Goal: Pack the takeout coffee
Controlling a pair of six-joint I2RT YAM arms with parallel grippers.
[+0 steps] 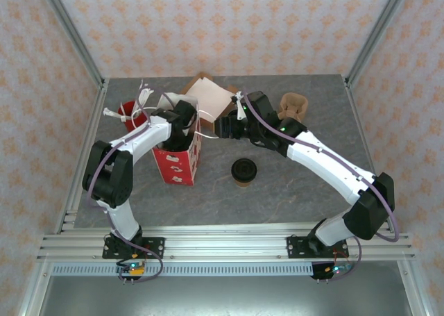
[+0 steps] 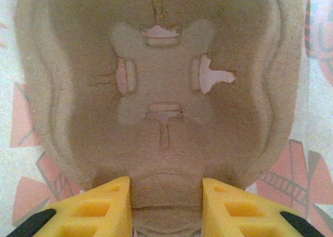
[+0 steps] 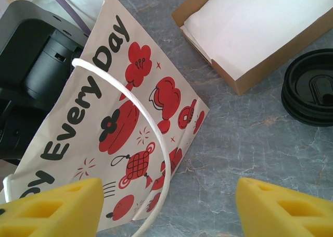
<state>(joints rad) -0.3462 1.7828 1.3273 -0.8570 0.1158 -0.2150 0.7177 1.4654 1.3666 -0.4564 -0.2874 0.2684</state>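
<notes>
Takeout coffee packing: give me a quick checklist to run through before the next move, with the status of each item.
1. Left gripper holds the pulp carrier by its edge: ok.
2. Carrier inside the paper bag: ok, bag print shows on both sides of it.
3. Carrier flat on the bag's bottom: cannot tell.
4. Takeout coffee upright, lid on, standing on the table beside the bag: ok.
5. Right gripper open and empty: ok, the bag's white handle lies under it.
6. Coffee in the bag: not ok, not yet packed.
</notes>
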